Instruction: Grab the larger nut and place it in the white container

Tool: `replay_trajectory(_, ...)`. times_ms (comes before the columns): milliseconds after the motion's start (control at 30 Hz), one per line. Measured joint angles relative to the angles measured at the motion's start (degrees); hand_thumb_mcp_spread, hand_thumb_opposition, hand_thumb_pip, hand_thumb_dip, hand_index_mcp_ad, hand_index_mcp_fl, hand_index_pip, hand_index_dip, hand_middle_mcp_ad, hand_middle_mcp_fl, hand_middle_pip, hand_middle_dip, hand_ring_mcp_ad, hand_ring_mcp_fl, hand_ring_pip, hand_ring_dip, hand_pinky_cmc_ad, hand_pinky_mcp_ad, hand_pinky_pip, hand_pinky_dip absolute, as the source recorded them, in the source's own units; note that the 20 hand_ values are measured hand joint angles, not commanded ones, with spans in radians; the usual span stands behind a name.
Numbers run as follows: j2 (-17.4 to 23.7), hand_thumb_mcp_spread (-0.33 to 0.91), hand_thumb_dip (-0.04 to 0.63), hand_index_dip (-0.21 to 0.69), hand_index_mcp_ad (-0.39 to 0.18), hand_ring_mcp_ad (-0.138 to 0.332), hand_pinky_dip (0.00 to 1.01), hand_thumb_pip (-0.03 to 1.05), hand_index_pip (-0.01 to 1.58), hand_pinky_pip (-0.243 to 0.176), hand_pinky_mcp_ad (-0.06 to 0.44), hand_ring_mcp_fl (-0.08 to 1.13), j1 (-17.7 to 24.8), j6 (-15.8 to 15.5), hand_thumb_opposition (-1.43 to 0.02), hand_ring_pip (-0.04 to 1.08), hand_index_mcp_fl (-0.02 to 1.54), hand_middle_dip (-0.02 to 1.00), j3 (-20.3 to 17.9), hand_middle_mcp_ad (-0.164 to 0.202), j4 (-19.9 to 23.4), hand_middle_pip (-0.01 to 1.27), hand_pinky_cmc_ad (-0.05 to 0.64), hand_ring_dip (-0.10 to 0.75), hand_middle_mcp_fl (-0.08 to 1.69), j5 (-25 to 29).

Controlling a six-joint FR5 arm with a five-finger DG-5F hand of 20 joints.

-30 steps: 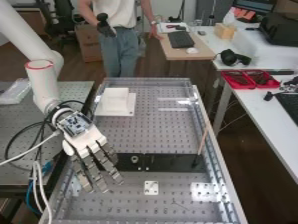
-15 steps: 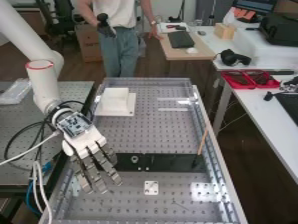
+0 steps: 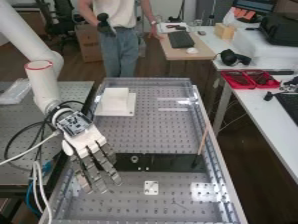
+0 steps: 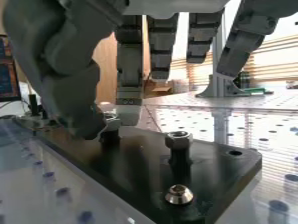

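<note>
Towards the far end of the perforated bench (image 3: 133, 135), the white container (image 3: 115, 99) sits on a wide square base, and what lies inside it cannot be made out. On the white side table (image 3: 263, 114) beyond the bench's right edge, two red trays (image 3: 250, 86) hold dark items too small to name. The hand (image 3: 86, 141) hangs at the bench's left side, by the left end of the black plate (image 3: 169, 162), its fingers long and nearly straight. In the wrist view the thumb's tip is close to the nearest fingertip, with a nut between them. That view also shows a hexagonal nut (image 4: 178, 137) on top of a black upright on the plate, apart from the fingers, and a low round screw head just beside it at plate level. Which of the two nuts is the larger is unsure, as the one by the thumb is partly hidden. The high view shows a wooden stick (image 3: 203, 141) leaning slightly at the plate's right end, and a small white square (image 3: 151, 188) with dark holes, nearer the camera than the plate.
</note>
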Motion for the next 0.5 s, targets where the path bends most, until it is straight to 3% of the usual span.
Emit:
replay_trajectory(233, 0.49, 0.3, 0.265, 0.173, 0.002, 0.164, 0.41, 0.68, 1.54, -0.061, 0.265, 0.0, -0.31, -0.71, -0.83, 0.1, 0.42, 0.25, 0.01, 0.059, 0.5, 0.13, 0.312, 0.087, 0.2, -0.59)
replay_trajectory(500, 3.44, 0.3, 0.265, 0.173, 0.002, 0.164, 0.39, 0.68, 1.54, -0.047, 0.265, 0.0, -0.68, -5.25, -0.81, 0.1, 0.43, 0.25, -0.77, 0.059, 3.64, 0.12, 0.312, 0.087, 0.2, -2.81)
